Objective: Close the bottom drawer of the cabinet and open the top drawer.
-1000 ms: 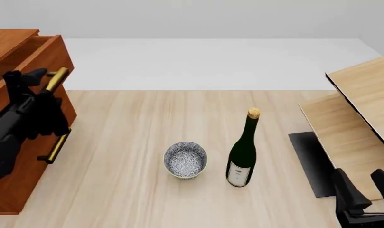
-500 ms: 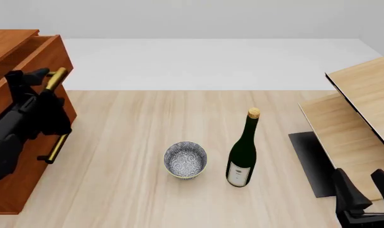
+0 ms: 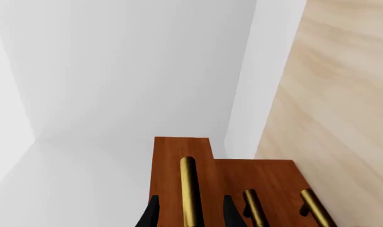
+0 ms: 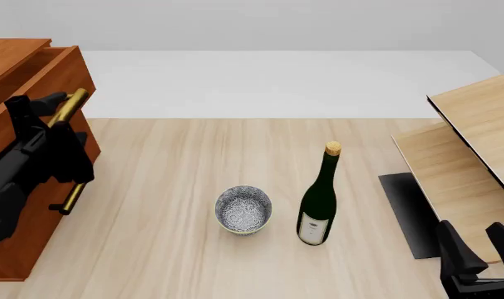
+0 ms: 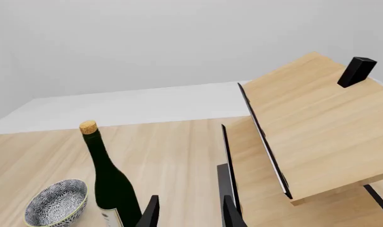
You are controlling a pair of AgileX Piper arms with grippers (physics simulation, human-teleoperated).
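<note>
At the counter's left edge, my left tool (image 3: pixel 189 218) straddled the reddish-brown top drawer's (image 4: pixel 44 87) rigid, smooth brass bar (image 3: pixel 189 189), fingers spread; I judged mid-bar the best hold.

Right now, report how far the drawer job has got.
Done, it seems: the bottom drawer sits flush with the cabinet front, its handle set back in line. In hand: the top drawer juts out, and the left gripper has a finger on each side of its brass bar; contact cannot be told. Left: pulling it fully open. The right gripper is open, away from the cabinet.
</note>
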